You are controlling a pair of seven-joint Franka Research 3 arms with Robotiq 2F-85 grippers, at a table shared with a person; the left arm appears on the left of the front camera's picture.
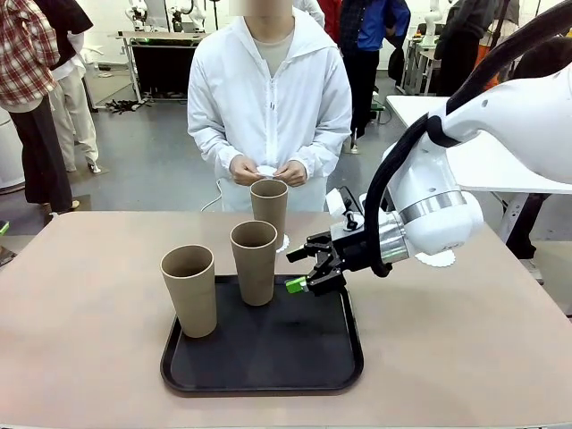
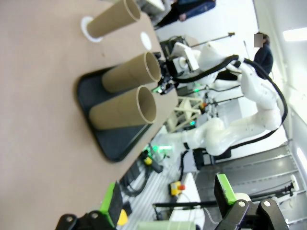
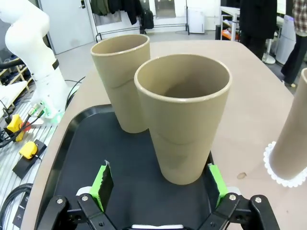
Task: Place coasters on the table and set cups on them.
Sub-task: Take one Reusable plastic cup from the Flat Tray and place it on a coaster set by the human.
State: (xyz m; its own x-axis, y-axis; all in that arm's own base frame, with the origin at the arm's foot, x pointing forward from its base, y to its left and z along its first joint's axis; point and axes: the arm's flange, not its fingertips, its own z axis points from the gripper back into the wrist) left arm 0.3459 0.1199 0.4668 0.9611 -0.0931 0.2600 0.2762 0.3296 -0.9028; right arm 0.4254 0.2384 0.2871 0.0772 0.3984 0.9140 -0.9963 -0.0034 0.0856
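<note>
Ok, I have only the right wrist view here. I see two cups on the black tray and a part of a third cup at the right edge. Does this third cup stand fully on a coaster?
Observer: Yes. In the front view the third cup stands upright on a coaster on the table, just beyond the tray.
Operator: Are there more coasters on the table?
Observer: One. A second coaster lies bare to the right of the tray, partly hidden by the right arm.
Operator: And where is the left tool?
Observer: The left tool is open, well apart from the tray, with nothing between its fingers.
</note>
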